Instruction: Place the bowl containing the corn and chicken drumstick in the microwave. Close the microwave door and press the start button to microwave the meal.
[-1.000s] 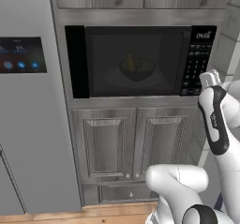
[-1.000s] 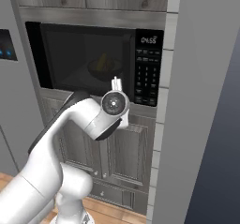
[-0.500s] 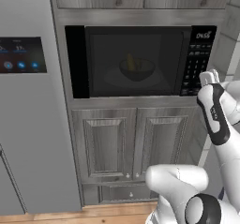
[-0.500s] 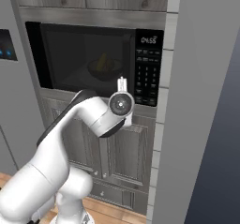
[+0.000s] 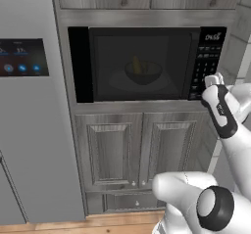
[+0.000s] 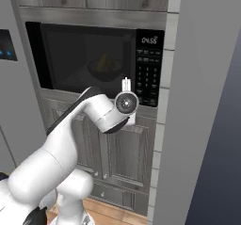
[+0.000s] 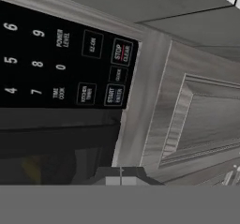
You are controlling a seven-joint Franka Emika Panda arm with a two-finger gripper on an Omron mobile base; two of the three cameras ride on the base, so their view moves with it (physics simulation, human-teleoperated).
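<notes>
Open air before the microwave [image 5: 147, 64] button panel [image 6: 148, 73]; closed microwave door [image 5: 135, 64] barring the interior.

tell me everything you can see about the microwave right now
The microwave is black and built into grey wood-look cabinetry, beside a grey fridge. Its door is shut, with a dark tinted window and a vertical black strip at its left. Through the glass a dark bowl with yellow corn shows. The button panel sits at right, with number keys and a start key; the gripper is close before its lower part.
</notes>
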